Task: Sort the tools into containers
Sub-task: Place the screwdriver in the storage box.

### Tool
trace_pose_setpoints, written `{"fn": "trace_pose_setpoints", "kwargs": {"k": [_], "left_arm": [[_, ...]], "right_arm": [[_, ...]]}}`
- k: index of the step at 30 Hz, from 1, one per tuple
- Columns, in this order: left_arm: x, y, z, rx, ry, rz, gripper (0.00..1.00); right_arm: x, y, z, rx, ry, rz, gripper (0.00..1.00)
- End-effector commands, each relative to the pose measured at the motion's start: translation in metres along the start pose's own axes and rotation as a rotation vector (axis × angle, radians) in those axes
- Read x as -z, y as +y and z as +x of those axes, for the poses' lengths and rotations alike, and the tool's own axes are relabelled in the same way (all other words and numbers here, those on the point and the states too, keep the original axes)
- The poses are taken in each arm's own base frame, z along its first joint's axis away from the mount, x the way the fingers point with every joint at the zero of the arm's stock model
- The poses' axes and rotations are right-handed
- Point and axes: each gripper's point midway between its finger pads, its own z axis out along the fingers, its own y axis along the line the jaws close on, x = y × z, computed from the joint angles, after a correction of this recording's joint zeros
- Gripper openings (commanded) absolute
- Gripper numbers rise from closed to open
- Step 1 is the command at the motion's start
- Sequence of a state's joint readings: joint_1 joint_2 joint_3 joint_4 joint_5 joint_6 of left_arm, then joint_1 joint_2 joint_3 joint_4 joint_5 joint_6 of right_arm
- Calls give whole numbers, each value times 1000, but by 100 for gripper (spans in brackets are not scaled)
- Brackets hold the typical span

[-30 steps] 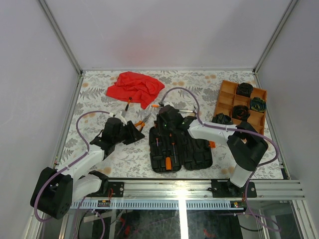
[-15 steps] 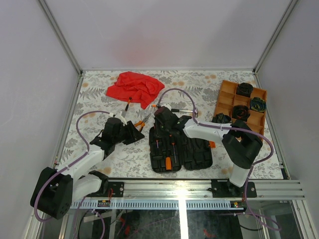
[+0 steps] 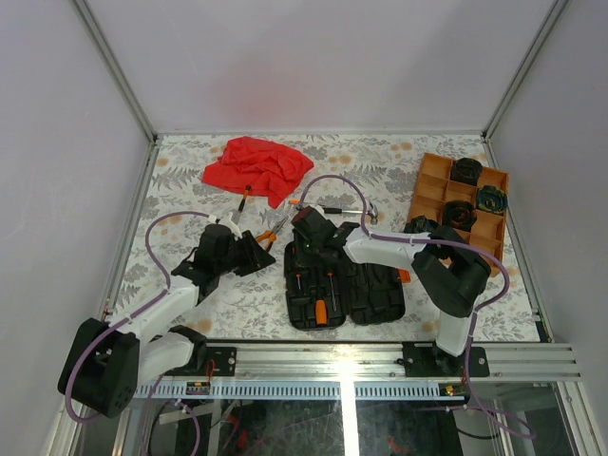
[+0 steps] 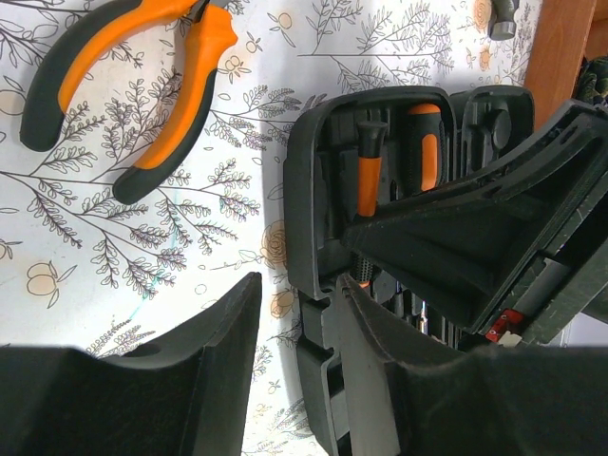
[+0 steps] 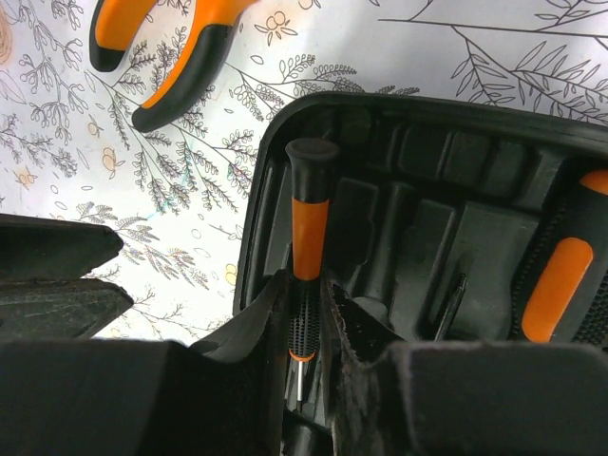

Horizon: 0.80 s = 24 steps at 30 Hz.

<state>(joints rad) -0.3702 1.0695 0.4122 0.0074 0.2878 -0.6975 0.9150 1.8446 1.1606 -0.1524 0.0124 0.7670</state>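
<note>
The black ribbed tool case [image 3: 366,290] lies open at the table's near middle, with screwdrivers in its slots. My right gripper [image 3: 306,245] hangs over its left half, shut on a small orange-and-black screwdriver [image 5: 311,218] whose handle sits in a moulded slot of the case [image 5: 427,190]; the right gripper [image 5: 306,294] pinches its knurled neck. A thicker orange-handled screwdriver [image 5: 556,285] lies to the right. My left gripper [image 4: 299,285] is open, its fingers over the table just left of the case. Orange-handled pliers [image 3: 271,231] lie just left of the case.
A hammer [image 3: 344,209] lies behind the case. A loose screwdriver [image 3: 244,201] lies at the edge of the red cloth [image 3: 256,166]. The orange tray [image 3: 432,180] at the right holds dark coils [image 3: 467,171], and another coil [image 3: 423,228] rests in its left side.
My right gripper has moved down and slightly nearer over the case, carrying the small screwdriver. The left arm has stayed where it was.
</note>
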Motion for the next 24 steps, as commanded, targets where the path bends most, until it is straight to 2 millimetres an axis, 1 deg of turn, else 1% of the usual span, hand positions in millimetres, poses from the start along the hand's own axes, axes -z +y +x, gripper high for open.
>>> {"fn": "trace_pose_setpoints", "kwargs": {"k": [1,9,12,16,20,24], "left_arm": [[-2,1,-4,-20,-15,7,36],[-3,0,-3,-21,-12,11,36],[-3,0,-3,-19,-12,8,36],[-3,1,-3,-20,-11,7,36],[-3,1,-3,-21,-9,5,36],[-2,-1,-2,-28,-4,16,35]], "right_arm": [[4,17,-10,-23,-13,-35,13],[5,14,-8,-24,2,-10,22],[7,15,-10,-24,1,-5,29],[11,15,-11,-24,-1,-4,35],[16,14,-14,-19,-14,4,36],[26,8,-22,-9,-60,32,33]]}}
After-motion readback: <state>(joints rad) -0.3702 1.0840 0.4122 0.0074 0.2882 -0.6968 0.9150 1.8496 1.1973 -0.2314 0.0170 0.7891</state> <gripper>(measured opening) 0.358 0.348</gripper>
